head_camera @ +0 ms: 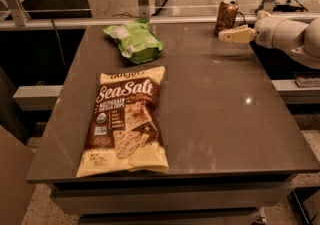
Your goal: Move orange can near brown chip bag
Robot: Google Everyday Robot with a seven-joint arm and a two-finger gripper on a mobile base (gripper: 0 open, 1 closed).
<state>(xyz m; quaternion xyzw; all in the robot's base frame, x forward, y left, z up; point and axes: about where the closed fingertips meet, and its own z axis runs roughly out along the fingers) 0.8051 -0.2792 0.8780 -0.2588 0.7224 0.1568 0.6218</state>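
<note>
Camera view: looking at the gripper (224, 35) hovering low over the far right edge of the bench (215, 119), reaching in from the right. Seeing the orange can (226, 16) standing upright just behind the gripper, perhaps touching it. Not managing to tell how far the gripper is standing open, nor whether gripping anything. Finding the brown chip bag (125, 124) lying flat well to the gripper's left and nearer the camera, and a green bag (135, 43) lying farther left of the gripper.

The arm (295, 36) is running off the right edge; its gripper (235, 35) is covering the base of the can (227, 14).
</note>
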